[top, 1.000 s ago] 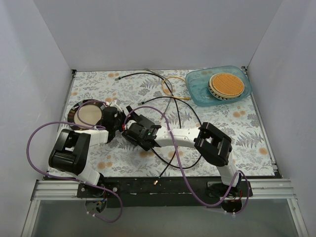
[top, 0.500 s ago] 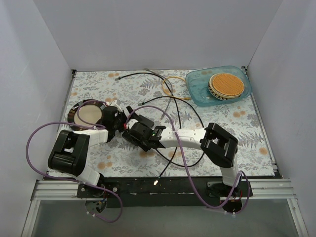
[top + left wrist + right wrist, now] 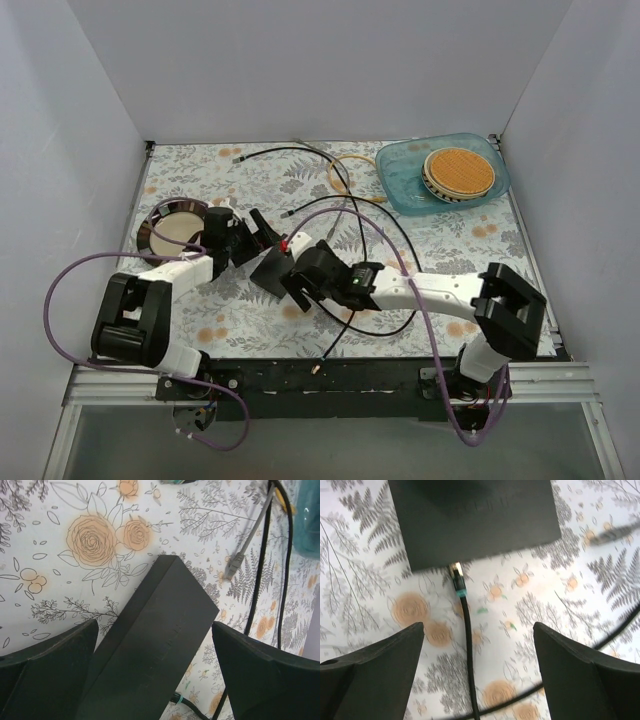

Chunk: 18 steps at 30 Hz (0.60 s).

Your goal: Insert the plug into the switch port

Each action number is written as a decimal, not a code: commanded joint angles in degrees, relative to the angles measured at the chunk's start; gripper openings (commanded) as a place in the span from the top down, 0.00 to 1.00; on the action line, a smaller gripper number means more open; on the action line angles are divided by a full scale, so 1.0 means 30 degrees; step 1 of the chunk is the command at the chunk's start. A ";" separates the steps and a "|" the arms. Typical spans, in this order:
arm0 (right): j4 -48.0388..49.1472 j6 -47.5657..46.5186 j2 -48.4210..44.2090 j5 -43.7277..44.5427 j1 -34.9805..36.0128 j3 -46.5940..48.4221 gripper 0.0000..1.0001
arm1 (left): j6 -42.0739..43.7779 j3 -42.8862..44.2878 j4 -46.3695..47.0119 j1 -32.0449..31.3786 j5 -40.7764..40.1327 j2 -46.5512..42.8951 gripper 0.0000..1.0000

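Nearest, the right end effector [image 3: 477, 627] is released, its fingers spread wide and gripping nothing, with the black cable [image 3: 469, 655] running away between them across the floral tabletop [image 3: 545, 605]. The cable ends in the plug [image 3: 456, 577], whose tip meets the near face of the flat black switch box [image 3: 475, 515], left of centre in the scene. The switch port itself is hidden behind that tip, so the plug looks seated, though whether it has latched cannot be told. I judge the plug light, small and rigid, likely with a brittle tab, while its cable is springy enough to tug it askew. The place to hold it is the teal-collared body just behind the tip, never the cord. The box probably slides easily and wants bracing by its long sides. Beyond it the left end effector [image 3: 155, 625] straddles the box with fingers apart, not clamping it. A loose grey plug [image 3: 234, 565] lies farther off, and a blue tray [image 3: 400, 180] sits at the far right. Compared with a second ago, the right end effector was clenched close against the box and has since opened and drawn back to the right, its elbow swinging out.
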 commanded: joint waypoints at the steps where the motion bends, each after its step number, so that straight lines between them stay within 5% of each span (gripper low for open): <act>1: 0.1301 0.0694 -0.4166 0.0900 -0.0206 -0.2216 0.02 | 0.0693 0.0751 -0.1049 0.0090 -0.0915 -0.2645 0.02; 7: 0.1920 0.1282 -0.8653 -0.0445 -0.1494 -0.4797 0.01 | 0.1278 0.1247 -0.2307 0.0032 -0.0390 -0.3998 0.02; 18: 0.1247 0.1926 -1.1707 -0.2352 -0.4627 -0.5970 0.01 | 0.1718 0.1395 -0.3275 -0.0990 0.0990 -0.4732 0.02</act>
